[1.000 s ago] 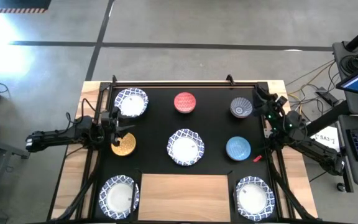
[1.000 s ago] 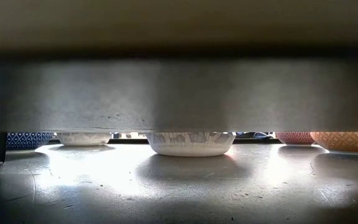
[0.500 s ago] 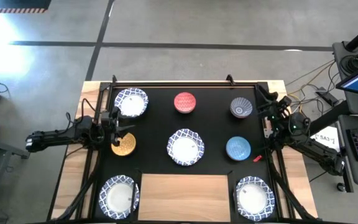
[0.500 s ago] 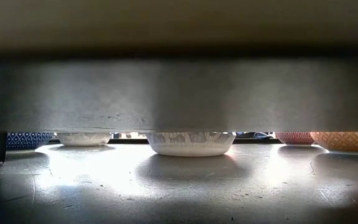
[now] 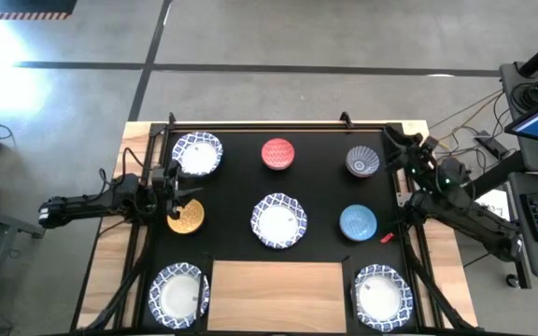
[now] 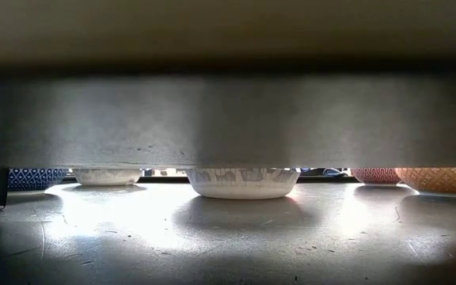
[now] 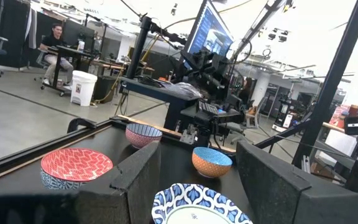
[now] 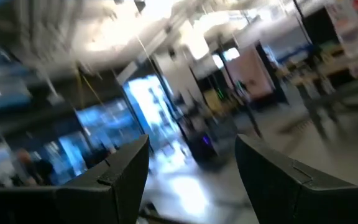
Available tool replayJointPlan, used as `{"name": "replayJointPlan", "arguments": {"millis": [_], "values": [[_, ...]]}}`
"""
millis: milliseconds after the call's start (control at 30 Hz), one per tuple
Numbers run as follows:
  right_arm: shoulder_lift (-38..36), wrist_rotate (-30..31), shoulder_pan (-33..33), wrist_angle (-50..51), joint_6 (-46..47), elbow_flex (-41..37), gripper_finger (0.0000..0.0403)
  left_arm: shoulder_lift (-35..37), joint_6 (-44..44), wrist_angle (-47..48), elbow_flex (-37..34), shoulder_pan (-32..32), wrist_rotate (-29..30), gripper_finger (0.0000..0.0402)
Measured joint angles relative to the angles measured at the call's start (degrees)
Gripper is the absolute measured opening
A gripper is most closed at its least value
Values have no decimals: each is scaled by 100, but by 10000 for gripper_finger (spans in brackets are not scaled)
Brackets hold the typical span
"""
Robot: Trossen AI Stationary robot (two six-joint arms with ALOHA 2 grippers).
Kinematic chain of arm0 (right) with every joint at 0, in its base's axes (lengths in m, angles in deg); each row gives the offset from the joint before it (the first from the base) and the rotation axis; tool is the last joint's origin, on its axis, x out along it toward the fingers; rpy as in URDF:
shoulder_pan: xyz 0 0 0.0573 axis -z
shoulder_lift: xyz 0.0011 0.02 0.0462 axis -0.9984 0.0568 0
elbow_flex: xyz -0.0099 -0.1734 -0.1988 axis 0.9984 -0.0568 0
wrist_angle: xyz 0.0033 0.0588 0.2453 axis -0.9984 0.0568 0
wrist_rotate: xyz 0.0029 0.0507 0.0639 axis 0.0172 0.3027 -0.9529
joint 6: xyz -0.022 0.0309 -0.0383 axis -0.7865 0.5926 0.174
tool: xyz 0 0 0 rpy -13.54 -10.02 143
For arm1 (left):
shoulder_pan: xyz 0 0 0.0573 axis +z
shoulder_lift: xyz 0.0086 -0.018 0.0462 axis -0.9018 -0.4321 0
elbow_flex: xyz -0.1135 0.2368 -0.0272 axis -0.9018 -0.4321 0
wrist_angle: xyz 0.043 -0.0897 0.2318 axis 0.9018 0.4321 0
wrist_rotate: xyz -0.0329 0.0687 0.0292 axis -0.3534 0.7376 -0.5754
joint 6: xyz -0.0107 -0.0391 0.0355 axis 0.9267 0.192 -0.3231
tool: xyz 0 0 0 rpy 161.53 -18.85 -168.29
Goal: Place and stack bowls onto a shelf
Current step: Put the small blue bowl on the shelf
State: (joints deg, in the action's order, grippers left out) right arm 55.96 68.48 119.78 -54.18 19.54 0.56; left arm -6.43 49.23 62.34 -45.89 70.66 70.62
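High view: the light-wood shelf [image 5: 277, 297] is laid at the mat's near edge, bare; bowls are scattered apart.
Left wrist view: left gripper [image 7: 197, 186] is spread facing a blue-rimmed bowl [image 7: 199, 208].
Right wrist view: right gripper [image 8: 191, 180] is spread, raised.

wooden table [image 5: 110, 266], black mat [image 5: 316, 191], shelf [image 5: 277, 294]
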Motion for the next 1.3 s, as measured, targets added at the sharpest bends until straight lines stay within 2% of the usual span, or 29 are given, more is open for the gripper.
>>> {"name": "replayJointPlan", "arguments": {"millis": [200,367,600,800,933,1300], "values": [[786,32,0,2155,248,1212,224,1,-2,0,0,0,-1,194],[1621,342,0,3954,654,2117,224,2,-2,0,0,0,1,194],[2660,353,0,5539,1169,2998,224,0,-2,0,0,0,-1,194],[3245,220,0,6086,1608,3305,224,1,-1,-2,0,0,2,194],[3611,-55,0,6102,1854,3318,224,2,-2,-2,0,0,-1,194],[4826,-200,-4,6076,1899,3320,224,2,-1,2,0,-2,2,194]]}}
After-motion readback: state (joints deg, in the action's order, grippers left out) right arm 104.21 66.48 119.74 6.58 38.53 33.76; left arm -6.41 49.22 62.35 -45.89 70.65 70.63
